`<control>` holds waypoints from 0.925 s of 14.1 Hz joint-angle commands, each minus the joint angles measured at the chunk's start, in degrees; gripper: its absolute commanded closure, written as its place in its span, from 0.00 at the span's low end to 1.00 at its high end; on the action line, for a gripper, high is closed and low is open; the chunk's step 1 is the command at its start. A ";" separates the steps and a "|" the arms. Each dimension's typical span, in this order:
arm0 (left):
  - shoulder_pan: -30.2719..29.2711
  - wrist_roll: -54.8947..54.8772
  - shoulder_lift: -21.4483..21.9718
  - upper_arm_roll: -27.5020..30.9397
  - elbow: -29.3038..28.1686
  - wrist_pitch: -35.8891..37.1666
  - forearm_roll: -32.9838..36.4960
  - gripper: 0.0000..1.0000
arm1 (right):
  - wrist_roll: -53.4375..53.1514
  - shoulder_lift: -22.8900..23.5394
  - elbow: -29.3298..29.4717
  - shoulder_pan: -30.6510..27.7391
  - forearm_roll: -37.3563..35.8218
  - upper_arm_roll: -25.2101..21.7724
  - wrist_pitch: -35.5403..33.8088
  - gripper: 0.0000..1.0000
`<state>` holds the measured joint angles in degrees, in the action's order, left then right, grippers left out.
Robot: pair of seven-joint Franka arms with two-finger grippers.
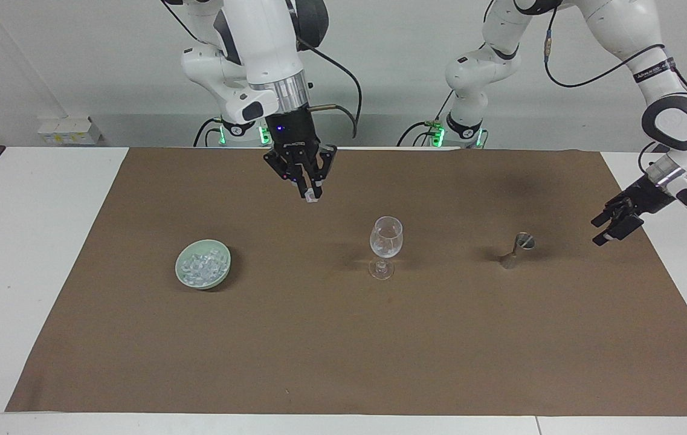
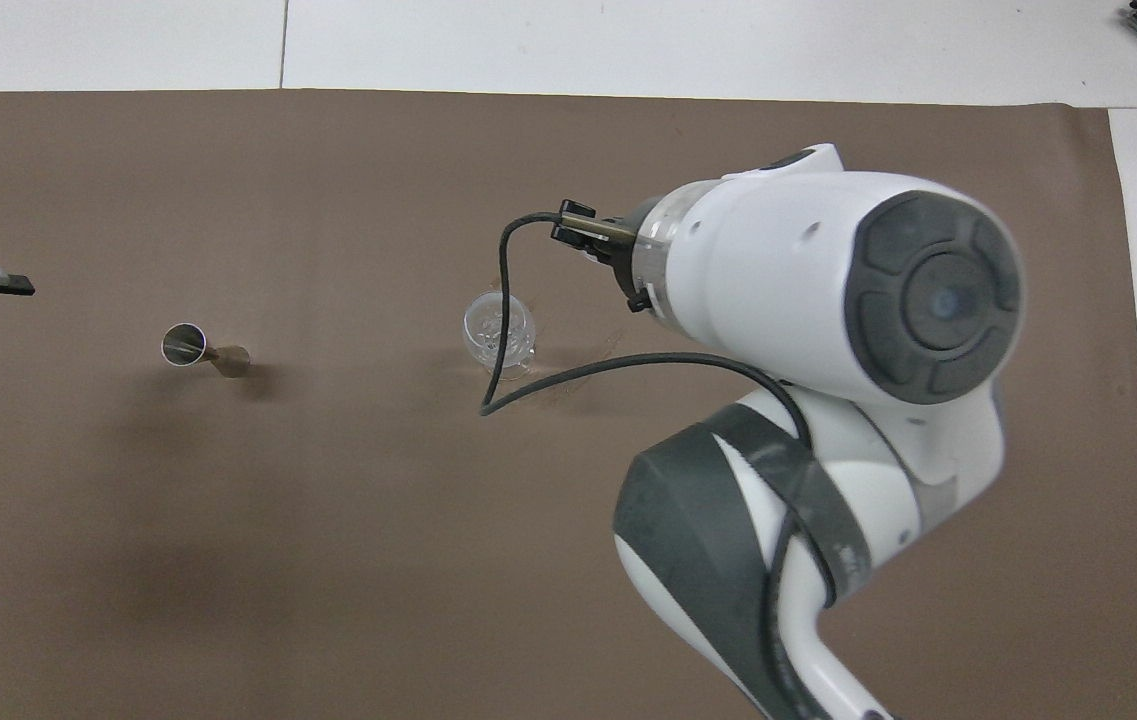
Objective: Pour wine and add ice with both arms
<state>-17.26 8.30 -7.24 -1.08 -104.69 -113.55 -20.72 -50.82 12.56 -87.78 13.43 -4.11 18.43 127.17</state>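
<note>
My right gripper (image 1: pixel 312 196) clamps one ice cube (image 1: pixel 312 200) over the brown mat (image 1: pixel 343 338) (between bowl (image 1: pixel 203 264) and glass (image 1: pixel 386 237)). My left gripper (image 1: pixel 610 225) hangs spread wide beside the jigger (image 1: pixel 518 249).

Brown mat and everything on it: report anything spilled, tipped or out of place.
Nothing stands out. The stemmed glass, the metal jigger and the green bowl of ice all stand upright on the mat. No spill or stray cube shows.

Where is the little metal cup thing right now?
The metal jigger stands on the brown mat, beside the wine glass toward the left arm's end, with the open left pincer just past it.
</note>
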 commanded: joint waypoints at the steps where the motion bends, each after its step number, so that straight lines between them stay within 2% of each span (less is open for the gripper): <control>1: 4.24 -2.85 2.93 0.55 -0.16 -0.36 5.76 0.00 | -4.89 4.22 2.44 0.81 -4.06 0.47 2.99 1.00; 3: 6.70 -4.16 4.08 0.55 0.19 -0.01 9.89 0.00 | -5.94 5.36 2.17 2.99 -3.88 0.38 3.70 1.00; 5: 10.57 -5.31 5.13 1.69 2.46 3.40 10.96 0.00 | -7.97 7.12 1.91 4.93 -3.89 0.38 7.47 1.00; 7: 13.21 -5.40 5.14 2.66 7.54 9.10 11.40 0.00 | -8.50 6.69 1.30 6.08 -3.36 0.38 7.22 1.00; 9: 14.18 -5.40 5.13 2.23 11.08 13.08 15.60 0.00 | -9.64 5.81 -1.33 6.70 -3.62 0.29 7.04 1.00; 10: 16.28 -5.40 5.40 2.57 11.17 13.26 16.32 0.00 | -9.64 5.11 -2.73 6.61 -3.71 0.20 7.04 1.00; 13: 16.74 -5.40 7.50 1.44 11.26 16.67 16.50 0.00 | -9.64 4.49 -5.21 6.61 -3.88 0.29 7.31 1.00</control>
<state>-1.70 3.79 -1.07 -0.04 -93.73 -100.26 -5.62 -58.79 18.74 -89.93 20.52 -6.55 18.45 133.89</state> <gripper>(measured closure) 0.000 0.744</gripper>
